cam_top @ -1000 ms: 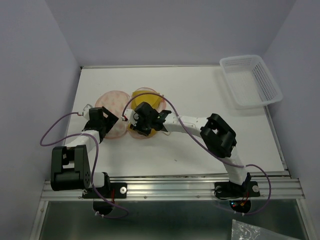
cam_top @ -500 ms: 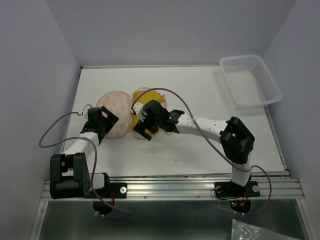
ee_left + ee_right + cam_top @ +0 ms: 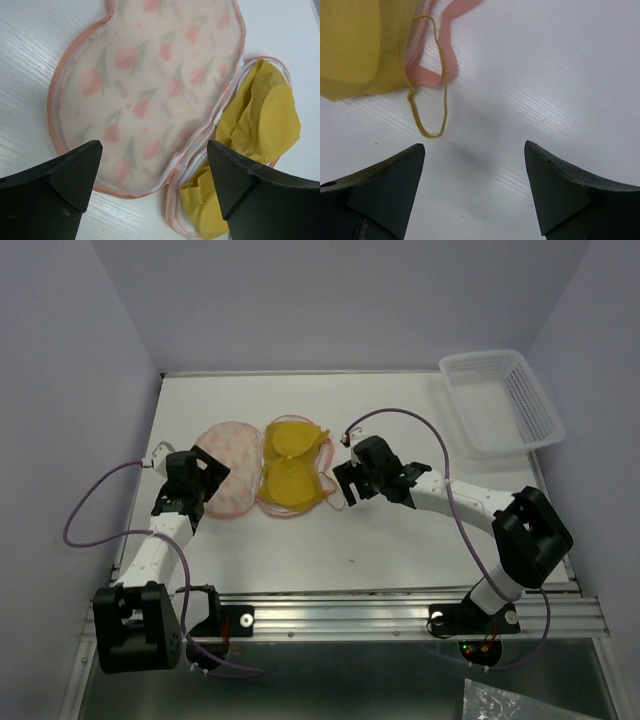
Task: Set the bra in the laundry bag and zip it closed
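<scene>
The laundry bag [image 3: 228,478] lies flat and unzipped at the table's left centre, its patterned peach half [image 3: 150,95] spread to the left. The yellow bra [image 3: 291,468] lies spread out in the right half [image 3: 260,125]. My left gripper [image 3: 210,480] hovers open over the bag's near-left edge, with the hinge seam to its right. To the right of the bag, my right gripper [image 3: 347,480] is open above bare table [image 3: 475,147] and holds nothing. A thin yellow strap loop [image 3: 432,100] and the pink edging [image 3: 445,50] trail out of the bag just ahead of it.
A white lattice basket [image 3: 500,400] stands at the back right corner. Purple cables loop from both arms. Grey walls close in the table on the left, the right and behind.
My right gripper has opened, let go of the bra and drawn back to the right off the bag. The bra now lies uncovered in the bag's right half. The left gripper has shifted slightly left.
</scene>
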{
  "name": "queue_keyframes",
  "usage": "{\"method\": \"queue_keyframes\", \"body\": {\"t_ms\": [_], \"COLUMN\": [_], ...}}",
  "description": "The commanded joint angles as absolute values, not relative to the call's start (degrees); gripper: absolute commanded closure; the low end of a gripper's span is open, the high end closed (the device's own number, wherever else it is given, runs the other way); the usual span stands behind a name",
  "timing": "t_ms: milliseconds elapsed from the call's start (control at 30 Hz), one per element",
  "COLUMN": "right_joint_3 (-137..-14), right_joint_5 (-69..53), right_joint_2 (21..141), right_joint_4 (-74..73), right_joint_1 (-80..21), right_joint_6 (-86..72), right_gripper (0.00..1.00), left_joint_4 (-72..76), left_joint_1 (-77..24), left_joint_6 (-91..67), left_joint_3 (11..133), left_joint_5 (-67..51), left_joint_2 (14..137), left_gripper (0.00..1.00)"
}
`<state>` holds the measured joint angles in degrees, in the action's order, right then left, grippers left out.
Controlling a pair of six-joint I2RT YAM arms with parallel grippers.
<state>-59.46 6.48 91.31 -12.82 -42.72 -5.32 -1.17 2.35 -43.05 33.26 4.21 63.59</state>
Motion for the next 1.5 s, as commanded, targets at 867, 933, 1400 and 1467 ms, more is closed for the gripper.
{"method": "queue_keyframes", "body": {"t_ms": [867,933,1400,1467], "right_joint_3": [-72.7,-76.3,-93.1,-96.1], "right_joint_5": [-13.2,-15.7,-22.9,-24.1], "right_joint_2": [100.5,102.1,115.3,118.4], "right_joint_4": [-5.4,-6.1,-9.4,-9.7], "right_joint_1": [-41.5,-42.0,-45.5,-46.0], "right_joint_6": [-10.5,-9.6,-3.3,-3.6], "right_gripper": [0.99,0.99,0.99,0.99], "left_joint_4": [-9.4,-9.0,-7.9,-7.8], "left_joint_1": [2.5,2.5,2.5,2.5], "left_joint_6": [-47.2,-46.9,-46.2,-46.1], "left_joint_3": [33.0,33.0,32.6,32.7], "left_joint_5": [12.0,11.6,9.5,9.3], "left_joint_2": [51.2,51.5,53.5,53.9], "left_gripper": [0.01,0.01,0.01,0.01]}}
